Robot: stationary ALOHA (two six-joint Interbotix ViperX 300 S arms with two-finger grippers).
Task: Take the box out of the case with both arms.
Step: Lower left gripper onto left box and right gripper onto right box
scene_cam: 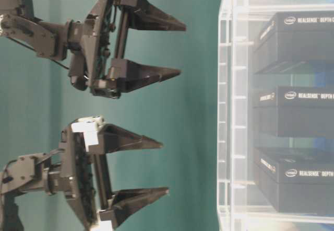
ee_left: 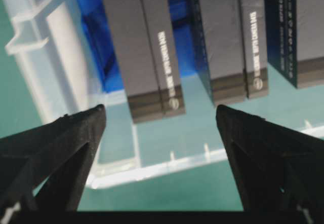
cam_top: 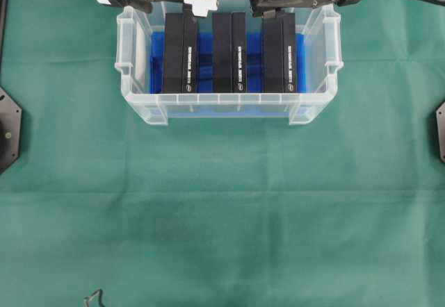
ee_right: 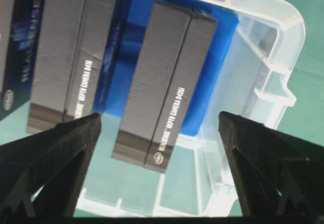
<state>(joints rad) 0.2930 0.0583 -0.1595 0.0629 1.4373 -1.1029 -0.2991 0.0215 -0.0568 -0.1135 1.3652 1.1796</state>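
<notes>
Case (cam_top: 139,98) of clear plastic sits on the green cloth (cam_top: 222,203), a blue sheet (cam_top: 205,46) lining its bottom. Three black boxes stand inside on edge, side by side and apart: left box (cam_top: 180,53), middle box (cam_top: 229,51), right box (cam_top: 279,53). Both grippers hang above the far rim, touching nothing. Left gripper (scene_cam: 143,165), with white parts, has its fingers spread and empty; right gripper (scene_cam: 162,49) likewise gapes wide.

Three black boxes, the left box (cam_top: 180,52), the middle box (cam_top: 229,51) and the right box (cam_top: 279,52), are being kept standing on edge, side by side but apart, inside the clear case (cam_top: 226,105) on its blue sheet (cam_top: 206,50).
</notes>
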